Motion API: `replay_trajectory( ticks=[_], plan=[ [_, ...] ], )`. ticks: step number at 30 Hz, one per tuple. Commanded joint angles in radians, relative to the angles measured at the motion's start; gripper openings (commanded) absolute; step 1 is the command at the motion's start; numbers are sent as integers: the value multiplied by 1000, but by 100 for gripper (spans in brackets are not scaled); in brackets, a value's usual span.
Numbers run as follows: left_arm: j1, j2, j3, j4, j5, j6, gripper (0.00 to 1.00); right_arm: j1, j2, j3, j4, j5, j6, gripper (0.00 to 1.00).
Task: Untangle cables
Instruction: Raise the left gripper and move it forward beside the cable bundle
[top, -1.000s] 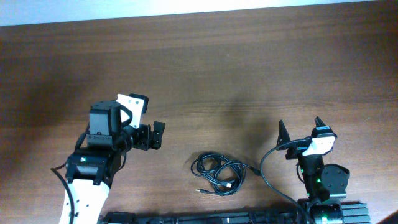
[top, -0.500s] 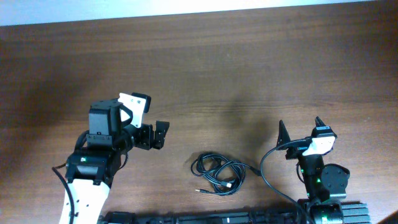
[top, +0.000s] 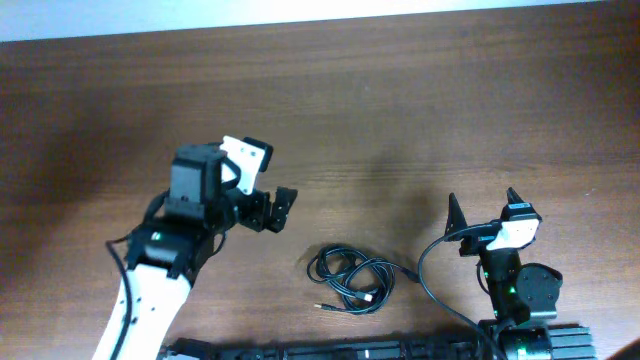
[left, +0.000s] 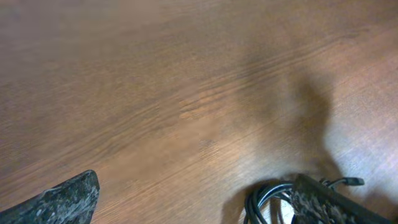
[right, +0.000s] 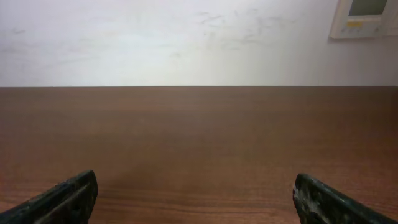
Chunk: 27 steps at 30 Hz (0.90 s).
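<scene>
The cables (top: 352, 276) are thin black cords in a small tangled bundle of loops near the table's front edge, with a plug end sticking out at the lower left. My left gripper (top: 278, 209) is open and empty, above and to the left of the bundle. In the left wrist view part of the bundle (left: 268, 199) shows at the bottom, beside the right finger, with a plug end (left: 352, 181) to the right. My right gripper (top: 485, 208) is open and empty, to the right of the bundle. The right wrist view shows only bare table between its fingers (right: 196, 198).
The wooden table (top: 380, 110) spreads behind the bundle. A thicker black wire (top: 432, 270) fixed to the right arm curves just right of the bundle. The arm bases stand along the front edge. A white wall (right: 186, 37) lies past the table's far edge.
My left arm has moved right and a little up, bringing its open gripper nearer the bundle. The right arm and the cables have not moved.
</scene>
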Motion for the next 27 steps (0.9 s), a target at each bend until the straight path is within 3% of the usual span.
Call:
replay_trajectory(
  ticks=[1,8,27],
  plan=[
    [-17,73,28,5,15,16,99,5,-5,-5,-5,8,5,99],
    [-17,150,28,11,14,47,99,5,-5,-5,-5,8,5,99],
    [-17,153,28,-16,14,46,99,5,-5,-5,-5,8,5,99]
  ],
)
